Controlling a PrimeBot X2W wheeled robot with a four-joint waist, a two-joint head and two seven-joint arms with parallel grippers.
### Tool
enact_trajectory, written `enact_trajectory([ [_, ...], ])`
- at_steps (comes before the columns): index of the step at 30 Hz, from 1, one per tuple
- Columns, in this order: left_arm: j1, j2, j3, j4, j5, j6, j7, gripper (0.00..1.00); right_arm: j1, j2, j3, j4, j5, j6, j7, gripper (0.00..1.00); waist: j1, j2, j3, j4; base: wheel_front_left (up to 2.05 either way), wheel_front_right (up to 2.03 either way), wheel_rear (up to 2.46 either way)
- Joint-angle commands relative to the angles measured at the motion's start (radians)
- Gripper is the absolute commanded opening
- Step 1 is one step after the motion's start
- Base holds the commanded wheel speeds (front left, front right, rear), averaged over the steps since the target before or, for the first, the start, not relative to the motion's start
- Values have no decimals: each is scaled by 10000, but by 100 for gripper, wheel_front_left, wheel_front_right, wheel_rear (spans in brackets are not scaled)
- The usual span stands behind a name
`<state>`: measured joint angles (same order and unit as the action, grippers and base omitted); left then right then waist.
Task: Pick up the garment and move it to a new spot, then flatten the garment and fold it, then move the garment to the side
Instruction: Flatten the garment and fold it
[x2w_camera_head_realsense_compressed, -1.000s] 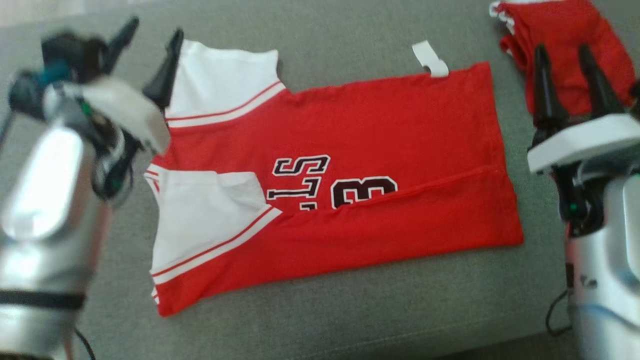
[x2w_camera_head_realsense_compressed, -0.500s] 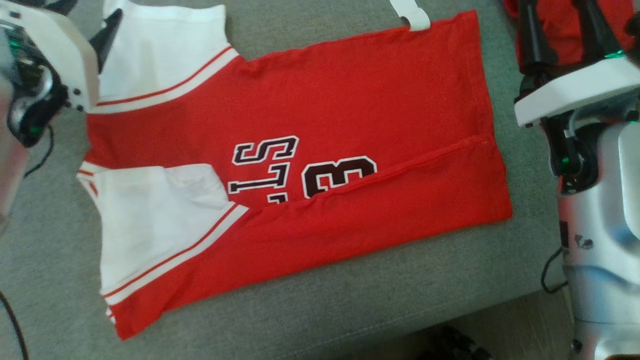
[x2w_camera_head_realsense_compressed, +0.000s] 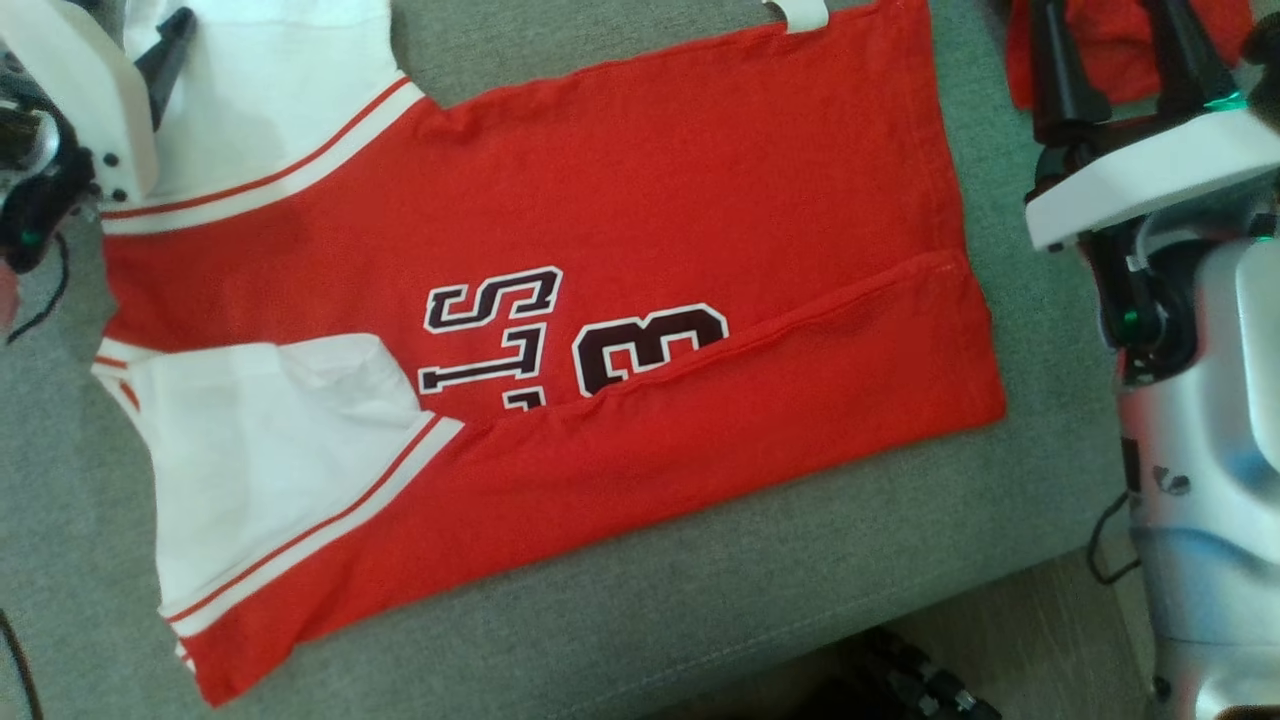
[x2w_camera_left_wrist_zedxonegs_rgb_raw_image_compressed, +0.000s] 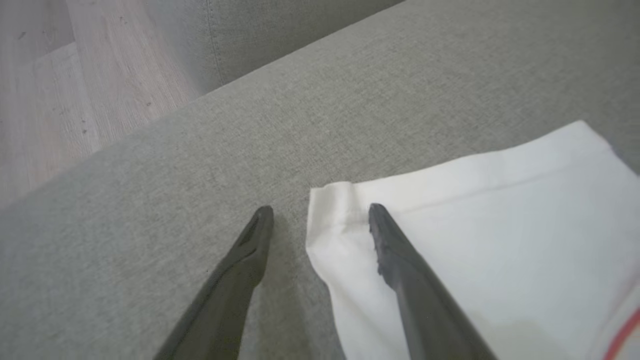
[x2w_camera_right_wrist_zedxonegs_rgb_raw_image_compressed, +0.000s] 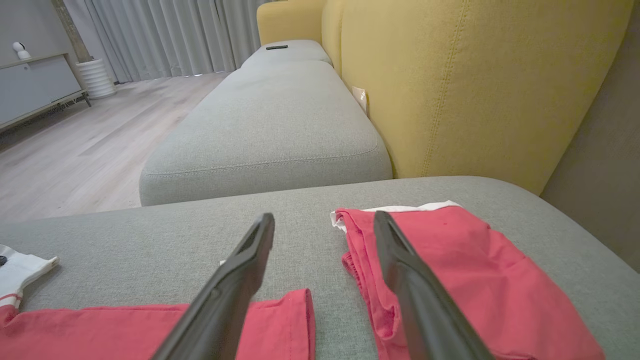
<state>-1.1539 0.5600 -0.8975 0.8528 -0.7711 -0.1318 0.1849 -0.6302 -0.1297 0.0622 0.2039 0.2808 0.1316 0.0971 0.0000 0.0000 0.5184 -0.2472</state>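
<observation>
The left pincer (x2w_camera_left_wrist_zedxonegs_rgb_raw_image_compressed: 319, 210) has settled over the far white sleeve (x2w_camera_left_wrist_zedxonegs_rgb_raw_image_compressed: 500, 225) of the red garment (x2w_camera_head_realsense_compressed: 650, 200). A second ago this arm was a blur along the left side of the head view; now its wrist sits sharp and steady by the sleeve. The whole head picture has also slid up and to the left, but that is the camera tipping, not the cloth travelling. The pincer's fingers stand wide apart with nothing between them but the cuff corner. One finger is over the bare grey cushion (x2w_camera_left_wrist_zedxonegs_rgb_raw_image_compressed: 350, 100) and the other over the white fabric; whether either tip touches down I cannot tell. The right pincer (x2w_camera_right_wrist_zedxonegs_rgb_raw_image_compressed: 324, 216) has kept its place, also spread wide and holding nothing. The garment's hem corner lies just beneath and short of its fingers, and a second folded red garment (x2w_camera_right_wrist_zedxonegs_rgb_raw_image_compressed: 475, 280) sits under and beyond its right-hand finger in the wrist view. The garment itself lies as it did, flat on the cushion, with its near long edge folded up over the print and its near sleeve turned in. By my reading the fold is roughly half made and the far sleeve comes next. The left pincer looks lined up to nip that cuff corner, and it would need to drop and close first.
</observation>
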Motion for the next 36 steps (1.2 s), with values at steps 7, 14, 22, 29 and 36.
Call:
enact_trajectory([
  [7, -489, 230, -365, -289, -789, 12, -599, 0, -440, -288, -90, -72, -75, -9, 138, 100, 0, 0, -316, 436, 0, 0, 0],
  [14, -605, -78, -738, -452, -937, 12, -2303, 0, -610, -883, -28, 370, 17, -9, 385, 100, 0, 0, -899, 1234, 0, 0, 0],
  [22, -327, -359, -1145, -1068, -864, 12, -3646, 0, -737, -1912, 451, 1329, 502, -9, 844, 100, 0, 0, -1384, 2341, 0, 0, 0],
  [29, 16, -301, -1315, -1722, -737, 46, -3930, 0, -947, -2565, 917, 2330, 772, -9, 907, 100, 0, 0, -1526, 2819, 0, 0, 0],
  [36, 418, -153, -1461, -2572, -662, 323, -3941, 0, -1172, -2966, 1432, 3369, 1146, -9, 798, 100, 0, 0, -1659, 3019, 0, 0, 0],
])
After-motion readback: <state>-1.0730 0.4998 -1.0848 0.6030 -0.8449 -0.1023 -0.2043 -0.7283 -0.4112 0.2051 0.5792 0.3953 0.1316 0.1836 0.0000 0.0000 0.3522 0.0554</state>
